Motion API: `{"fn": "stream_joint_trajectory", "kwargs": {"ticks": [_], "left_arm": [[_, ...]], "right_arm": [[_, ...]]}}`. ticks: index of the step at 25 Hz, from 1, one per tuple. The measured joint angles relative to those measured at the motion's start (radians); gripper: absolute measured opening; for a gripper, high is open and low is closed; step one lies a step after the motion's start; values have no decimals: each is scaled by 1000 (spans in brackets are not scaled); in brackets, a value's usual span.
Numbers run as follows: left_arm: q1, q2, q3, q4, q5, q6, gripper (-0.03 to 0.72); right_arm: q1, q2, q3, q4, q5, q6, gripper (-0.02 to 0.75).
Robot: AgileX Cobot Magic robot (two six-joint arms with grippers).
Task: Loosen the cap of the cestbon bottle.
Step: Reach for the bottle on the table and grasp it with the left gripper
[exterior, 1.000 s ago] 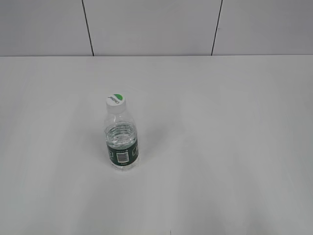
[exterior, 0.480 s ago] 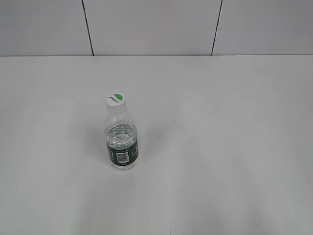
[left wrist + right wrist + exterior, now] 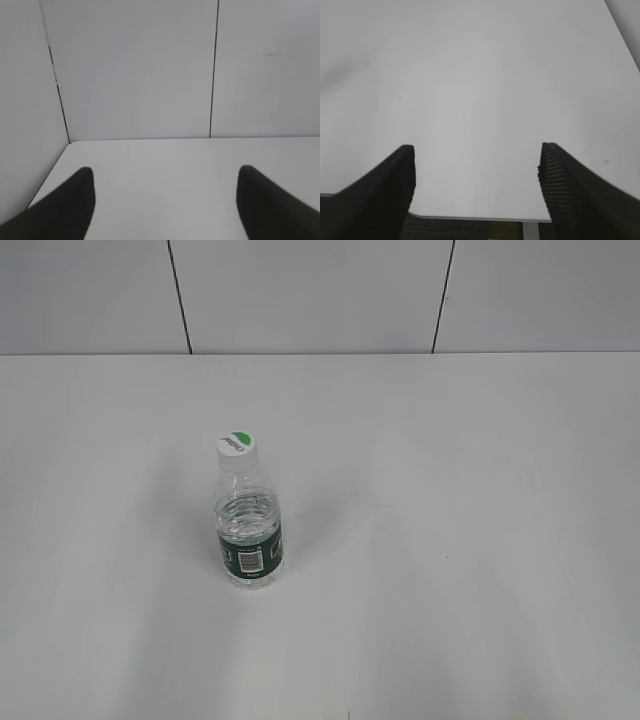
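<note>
White tabletop [image 3: 480, 540] is occupied left of centre by upright small clear plastic green-labelled bottle [image 3: 249, 535], light, slippery, best gripped at label band, white round screw cap [image 3: 236, 448] untouched; both grippers [image 3: 165, 200] [image 3: 476, 175] spread wide, empty.

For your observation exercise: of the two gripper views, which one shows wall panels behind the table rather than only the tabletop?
The left gripper: beyond its open fingers stand grey wall panels with dark seams. The right gripper, also open, looks down on the bare white table.
</note>
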Motion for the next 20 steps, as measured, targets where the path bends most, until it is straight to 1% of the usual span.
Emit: {"fn": "stream_joint_trajectory", "kwargs": {"ticks": [12, 20], "left_arm": [[0, 396, 8, 11, -261, 0, 530], [0, 582, 8, 10, -445, 0, 529]], "right_arm": [[0, 0, 0, 0, 0, 0, 587], [0, 0, 0, 0, 0, 1, 587]]}}
